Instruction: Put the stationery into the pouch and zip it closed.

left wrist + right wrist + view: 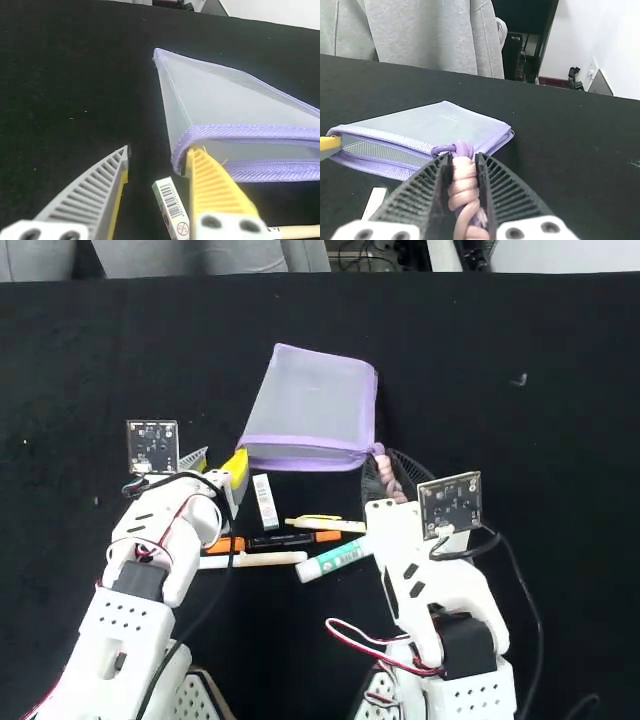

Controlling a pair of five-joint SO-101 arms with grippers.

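A: The right pincer [463, 161] is pressed tight on the pink-and-purple cord [462, 187] at the right corner of the pouch [435, 122], with one black finger on either side of it.

B: And the left pincer [159, 154]?

A: About half open. The tip of its yellow finger [215, 195] sits right at the purple zip band, at the left corner of the mouth. I cannot tell whether it is inside or only touching. Its grey finger [95, 195] hangs over bare table [520, 490] beside the pouch.

B: Do the views differ much?

A: From above, the hold on the cord is hard to make out, but the right wrist view shows it plainly. The high view lays out the stationery.

B: How does the pouch lie?

A: Tilted, with its mouth end held up, near the middle of the table. Its mouth faces the near edge and gapes a little, and its closed end faces the far edge. The zip line runs parallel to the near edge.

B: And the stationery?

A: It is clustered between the arms, just on the near side of the mouth. A white barcoded stick [264, 502] points lengthwise at the mouth. A yellow-tipped pen [325, 524], a black-and-orange marker [290, 538] and a white pen [255, 560] lie crosswise, roughly parallel to the near edge. A green-and-white marker [335, 560] lies tilted.
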